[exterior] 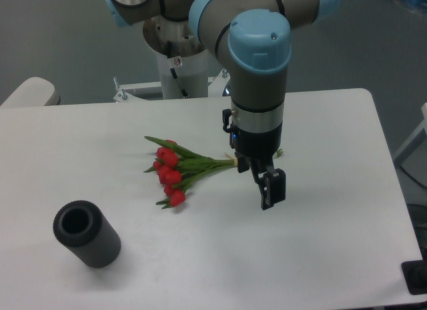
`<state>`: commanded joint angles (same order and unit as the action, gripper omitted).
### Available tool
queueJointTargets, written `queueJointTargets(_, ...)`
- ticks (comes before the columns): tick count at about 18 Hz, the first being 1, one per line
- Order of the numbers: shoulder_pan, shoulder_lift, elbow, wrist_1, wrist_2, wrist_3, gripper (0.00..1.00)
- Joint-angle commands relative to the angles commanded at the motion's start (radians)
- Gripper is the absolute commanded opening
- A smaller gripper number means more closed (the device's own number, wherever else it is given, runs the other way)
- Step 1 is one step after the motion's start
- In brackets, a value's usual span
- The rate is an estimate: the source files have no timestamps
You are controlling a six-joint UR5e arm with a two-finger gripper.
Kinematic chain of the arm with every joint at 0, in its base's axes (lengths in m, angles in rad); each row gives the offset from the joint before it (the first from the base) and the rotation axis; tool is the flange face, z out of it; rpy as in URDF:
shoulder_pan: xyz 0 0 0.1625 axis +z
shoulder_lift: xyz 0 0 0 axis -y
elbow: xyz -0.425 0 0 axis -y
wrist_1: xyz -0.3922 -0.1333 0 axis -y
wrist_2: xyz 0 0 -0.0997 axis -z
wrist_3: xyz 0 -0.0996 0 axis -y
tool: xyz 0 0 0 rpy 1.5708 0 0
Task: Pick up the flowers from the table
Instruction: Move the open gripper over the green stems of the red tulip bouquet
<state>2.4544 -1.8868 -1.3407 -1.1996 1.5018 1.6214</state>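
Note:
The flowers lie flat on the white table, left of centre. The red tulip buds and green leaves point left. The stems run right and pass behind my gripper, and their pale bound end shows just right of the wrist. My gripper points down, in front of and over the stem end, with its fingertips well above the tabletop. The jaws look open and hold nothing. I cannot tell whether the fingers touch the stems.
A black ribbed cylinder stands upright at the front left of the table. The arm's white base column stands at the back edge. The table's right edge runs well to my gripper's right.

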Motion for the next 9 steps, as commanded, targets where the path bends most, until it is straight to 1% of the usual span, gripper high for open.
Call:
queueJointTargets(4,-0.005,-0.002,-0.011,0.002,0.002,-0.018,1.00)
queueJointTargets(7,-0.011,0.000,-0.049,0.058,-0.003,-0.063,1.00)
queueJointTargets(9,-0.012,0.006,-0.080,0.080,-0.017,-0.098,1.00)
